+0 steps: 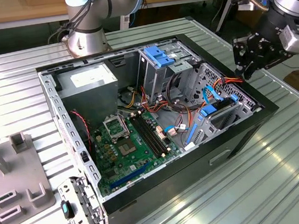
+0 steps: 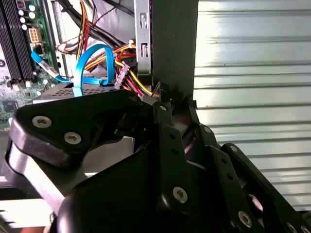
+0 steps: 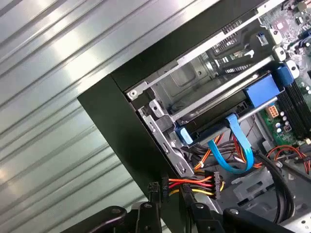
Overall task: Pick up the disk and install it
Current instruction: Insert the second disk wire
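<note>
Externally, in the exterior view, the gripper (image 1: 240, 67) is hovering at the computer case's (image 1: 233, 146) rim on the exterior view's right, while the disk (image 1: 222, 114) is standing in its bay. In the second wrist view, the fingers (image 2: 164, 109) are standing parted and empty beside the bundled wires (image 2: 127, 80). In the first wrist view, the disk (image 3: 214, 131) is sitting under a blue cable (image 3: 238, 145).

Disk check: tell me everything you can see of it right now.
The disk stands on edge in the lower drive bay of the case, near the corner where the gripper hangs. In the first wrist view it shows edge-on as a thin dark slab with bright blue plastic carrier pieces at its ends. A blue cable loops out from its near edge, beside red, yellow and black wires. The gripper is not touching it. Its label is hidden.
</note>
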Controlling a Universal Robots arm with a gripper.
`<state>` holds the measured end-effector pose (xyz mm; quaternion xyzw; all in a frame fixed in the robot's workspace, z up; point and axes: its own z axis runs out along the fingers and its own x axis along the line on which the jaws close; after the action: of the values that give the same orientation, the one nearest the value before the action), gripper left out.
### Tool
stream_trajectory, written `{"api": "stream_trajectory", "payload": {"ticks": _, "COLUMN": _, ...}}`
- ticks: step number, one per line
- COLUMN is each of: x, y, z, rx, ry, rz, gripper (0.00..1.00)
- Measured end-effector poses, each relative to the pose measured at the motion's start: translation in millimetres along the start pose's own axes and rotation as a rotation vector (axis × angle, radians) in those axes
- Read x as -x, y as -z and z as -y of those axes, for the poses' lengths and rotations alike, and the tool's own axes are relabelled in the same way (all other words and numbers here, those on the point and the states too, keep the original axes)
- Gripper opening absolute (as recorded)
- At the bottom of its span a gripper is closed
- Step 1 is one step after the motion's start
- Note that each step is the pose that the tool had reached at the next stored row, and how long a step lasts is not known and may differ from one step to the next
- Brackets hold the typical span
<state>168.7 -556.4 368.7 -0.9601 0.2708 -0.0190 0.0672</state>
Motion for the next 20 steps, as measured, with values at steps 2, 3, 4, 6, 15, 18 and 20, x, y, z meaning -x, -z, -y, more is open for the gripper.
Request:
{"api": "stream_trajectory", "payload": {"ticks": 2, "x": -1.2, "y": -0.1, "z": -1.8, "rx": -0.0022, "ry": 0.043, "rz": 0.0021, "gripper": 0.3}}
{"api": "stream_trajectory", "payload": {"ticks": 3, "x": -1.9, "y": 0.1, "z": -2.9, "rx": -0.0023, "ry": 0.043, "rz": 0.0021, "gripper": 0.3}}
{"api": "stream_trajectory", "payload": {"ticks": 4, "x": -2.6, "y": 0.2, "z": -4.1, "rx": -0.0022, "ry": 0.043, "rz": 0.0021, "gripper": 0.3}}
{"api": "stream_trajectory", "payload": {"ticks": 6, "x": -3.5, "y": 0.5, "z": -5.7, "rx": -0.0022, "ry": 0.042, "rz": 0.0021, "gripper": 0.3}}
{"api": "stream_trajectory", "payload": {"ticks": 15, "x": -4.7, "y": 0.3, "z": -5.1, "rx": 0.0241, "ry": 0.031, "rz": -0.0152, "gripper": 0.3}}
{"api": "stream_trajectory", "payload": {"ticks": 18, "x": -4.3, "y": 0.3, "z": -5.0, "rx": 0.0244, "ry": 0.018, "rz": -0.0169, "gripper": 0.3}}
{"api": "stream_trajectory", "payload": {"ticks": 20, "x": -2.6, "y": 0.2, "z": -4.8, "rx": 0.0243, "ry": 0.016, "rz": -0.0171, "gripper": 0.3}}
